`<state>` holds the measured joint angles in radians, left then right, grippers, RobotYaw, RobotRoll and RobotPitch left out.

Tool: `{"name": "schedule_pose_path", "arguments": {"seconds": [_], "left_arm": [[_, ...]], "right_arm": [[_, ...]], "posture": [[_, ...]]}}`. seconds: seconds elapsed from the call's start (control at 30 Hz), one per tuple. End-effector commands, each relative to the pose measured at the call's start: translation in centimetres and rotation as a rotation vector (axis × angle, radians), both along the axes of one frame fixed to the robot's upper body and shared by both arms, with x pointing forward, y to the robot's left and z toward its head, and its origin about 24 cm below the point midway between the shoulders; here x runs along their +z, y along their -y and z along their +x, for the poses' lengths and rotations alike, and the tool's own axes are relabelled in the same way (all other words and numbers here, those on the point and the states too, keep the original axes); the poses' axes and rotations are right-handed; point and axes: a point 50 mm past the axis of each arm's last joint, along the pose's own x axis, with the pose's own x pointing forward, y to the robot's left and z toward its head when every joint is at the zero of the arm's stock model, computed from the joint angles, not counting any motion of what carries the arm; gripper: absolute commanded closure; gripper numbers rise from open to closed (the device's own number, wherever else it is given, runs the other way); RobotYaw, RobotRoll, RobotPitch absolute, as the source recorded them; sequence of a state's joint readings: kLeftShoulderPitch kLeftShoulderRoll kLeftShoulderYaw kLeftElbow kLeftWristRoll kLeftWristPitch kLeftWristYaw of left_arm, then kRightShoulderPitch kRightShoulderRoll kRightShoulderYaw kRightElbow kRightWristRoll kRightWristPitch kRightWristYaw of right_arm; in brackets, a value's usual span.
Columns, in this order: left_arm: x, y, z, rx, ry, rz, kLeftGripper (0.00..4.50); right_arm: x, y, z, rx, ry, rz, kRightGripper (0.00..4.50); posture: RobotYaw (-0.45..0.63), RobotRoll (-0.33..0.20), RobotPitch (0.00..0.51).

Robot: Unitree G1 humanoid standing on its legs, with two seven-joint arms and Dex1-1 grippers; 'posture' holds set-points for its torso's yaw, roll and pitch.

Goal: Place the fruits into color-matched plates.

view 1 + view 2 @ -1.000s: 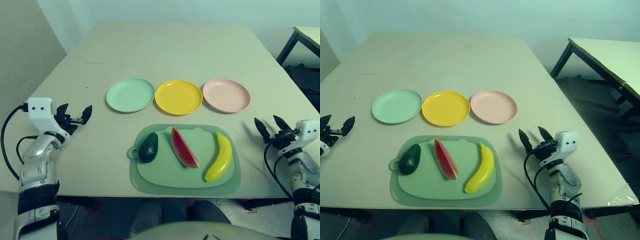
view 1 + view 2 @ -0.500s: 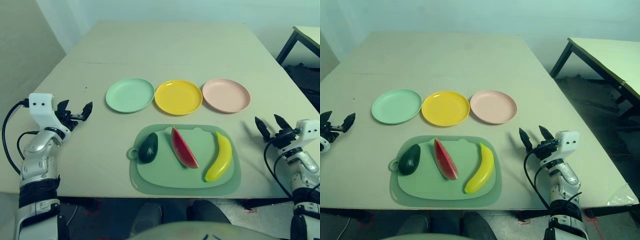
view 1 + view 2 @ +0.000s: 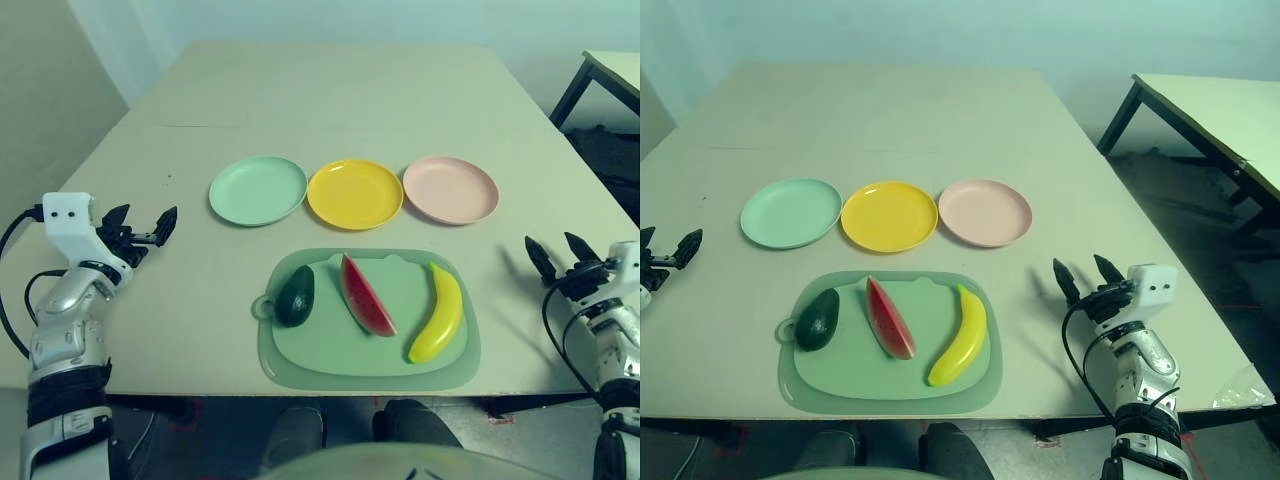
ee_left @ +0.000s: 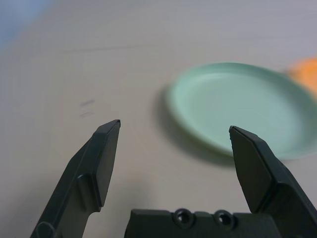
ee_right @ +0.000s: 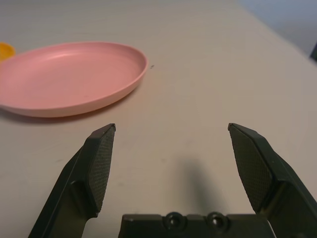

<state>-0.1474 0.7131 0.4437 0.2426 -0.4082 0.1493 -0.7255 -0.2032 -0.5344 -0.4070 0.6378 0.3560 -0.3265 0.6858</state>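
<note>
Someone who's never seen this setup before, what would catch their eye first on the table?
Probably the three plates in a row across the middle of the table: mint green at left, yellow between, pale pink at right. Nearer the robot, the red watermelon wedge stands out on a green mat, between the dark avocado on the left and bright banana on the right.

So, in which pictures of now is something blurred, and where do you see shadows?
Left wrist view: table marks and green plate soft; shadow beside the plate. Right wrist view: pink plate slightly soft, shadow under its rim. Left eye view: faint shadow near right jaws.
</note>
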Motion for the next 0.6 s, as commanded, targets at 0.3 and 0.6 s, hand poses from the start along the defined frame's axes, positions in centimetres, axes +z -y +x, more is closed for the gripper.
{"name": "schedule_pose_path", "arguments": {"seconds": [0.3,0.6], "left_arm": [[0.9,4.1,-2.2,-0.671,-0.200,0.201,0.03],[1.7,6.0,-2.4,-0.906,-0.261,0.219,0.03]], "right_arm": [[2.8,-1.3,1.1,0.143,-0.038,-0.410,0.00],[8.4,-4.7,2.3,0.535,0.027,-0.816,0.00]], "posture": [[-0.02,0.000,0.077],[-0.05,0.000,0.068]]}}
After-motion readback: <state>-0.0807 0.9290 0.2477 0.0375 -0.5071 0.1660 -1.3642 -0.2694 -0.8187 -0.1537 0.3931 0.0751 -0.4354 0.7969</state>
